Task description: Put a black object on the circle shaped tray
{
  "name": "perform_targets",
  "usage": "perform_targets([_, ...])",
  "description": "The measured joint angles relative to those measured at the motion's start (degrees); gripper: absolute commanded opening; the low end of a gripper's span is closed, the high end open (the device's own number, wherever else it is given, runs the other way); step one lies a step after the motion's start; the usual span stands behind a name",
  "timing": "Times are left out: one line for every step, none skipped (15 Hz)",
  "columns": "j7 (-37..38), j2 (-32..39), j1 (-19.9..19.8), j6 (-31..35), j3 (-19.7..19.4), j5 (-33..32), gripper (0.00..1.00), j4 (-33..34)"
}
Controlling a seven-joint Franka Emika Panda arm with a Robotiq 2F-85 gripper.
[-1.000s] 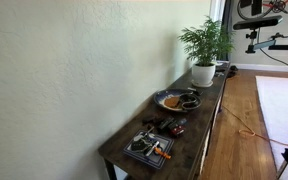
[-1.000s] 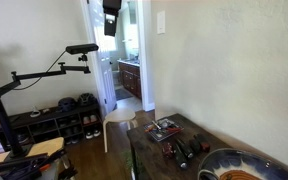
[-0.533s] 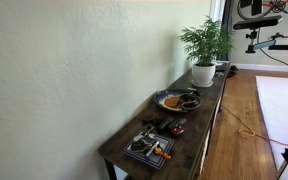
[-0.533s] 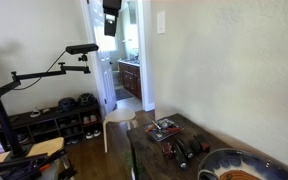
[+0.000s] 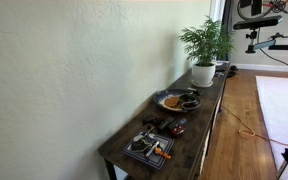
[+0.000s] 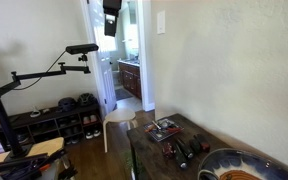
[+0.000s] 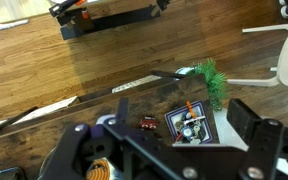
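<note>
Circle shaped tray (image 5: 158, 99) on table (image 5: 187, 140), near white plant pot (image 5: 203, 73), end effector (image 7: 167, 135) spread apart, empty

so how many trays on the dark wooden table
2: round dark blue tray mid-table, towards the white plant pot; square dark tray at the opposite end. The plant may hide others.

tray (image 5: 158, 99): round, dark blue, raised rim, lying flat, small items inside, near pot (image 5: 203, 73) | black objects (image 5: 170, 126): small cluster, off tray, farther from pot
</note>
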Motion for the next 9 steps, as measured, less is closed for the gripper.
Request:
perform_targets([0.0,0.1,0.0,0.1,0.0,0.0,1.00,0.0])
perform_targets([0.0,0.3,0.0,0.4,0.1,0.0,1.00,0.0])
perform_targets([0.0,0.6,0.0,1.1,0.2,-0.1,1.00,0.0])
perform_targets([0.0,1.0,0.0,2.1,0.5,-0.2,1.00,-0.2])
perform_targets([0.0,1.5,0.0,3.5,0.8,-0.4,1.00,-0.4])
perform_targets([0.1,2.1,0.0,5.1,1.1,-0.7,1.00,-0.8])
perform_targets([0.1,2.8,0.0,7.1,1.6,-1.1,1.00,-1.4])
perform_targets([0.2,3.5,0.0,9.0,2.0,-1.4,1.00,-2.0])
perform_targets([0.3,4.3,0.0,10.9,2.4,-1.8,1.00,-2.7])
